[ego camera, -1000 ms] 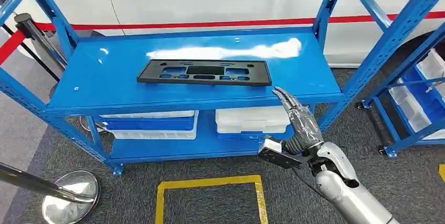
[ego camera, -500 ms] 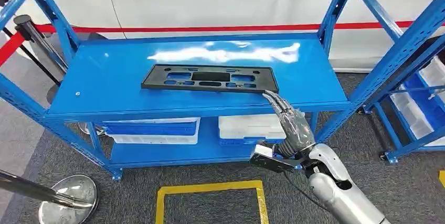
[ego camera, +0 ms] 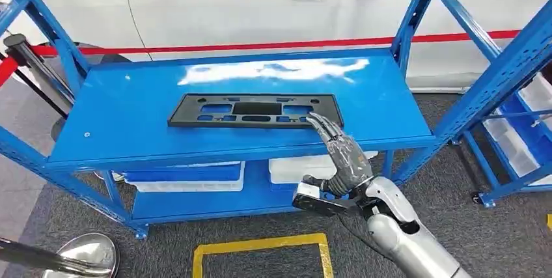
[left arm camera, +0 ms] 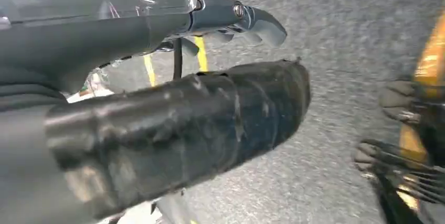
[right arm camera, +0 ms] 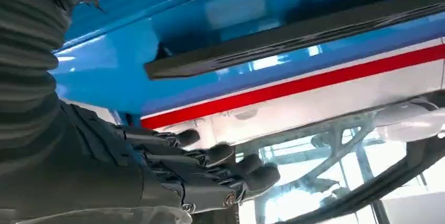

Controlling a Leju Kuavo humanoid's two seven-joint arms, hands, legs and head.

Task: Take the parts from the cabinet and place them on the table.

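Observation:
A long black plastic panel (ego camera: 254, 110) with several cut-outs lies flat in the middle of the blue cabinet's top shelf (ego camera: 130, 96). My right hand (ego camera: 338, 154) reaches over the shelf's front edge, fingers stretched out and apart, its fingertips (ego camera: 317, 120) at the panel's right front corner. In the right wrist view the panel's (right arm camera: 294, 40) dark edge lies beyond my right hand (right arm camera: 199, 177), which holds nothing. My left hand (left arm camera: 157, 124) hangs low over the grey carpet, and nothing is in it.
White and blue bins (ego camera: 185, 175) sit on the cabinet's lower shelf. A white car (ego camera: 260, 4) stands behind. A second blue rack (ego camera: 514, 115) with bins is at the right. A stanchion base (ego camera: 81, 255) and yellow floor tape (ego camera: 260, 244) lie in front.
The camera has shifted a little. My right hand has moved left and forward, from beside the panel's right end to its right front corner.

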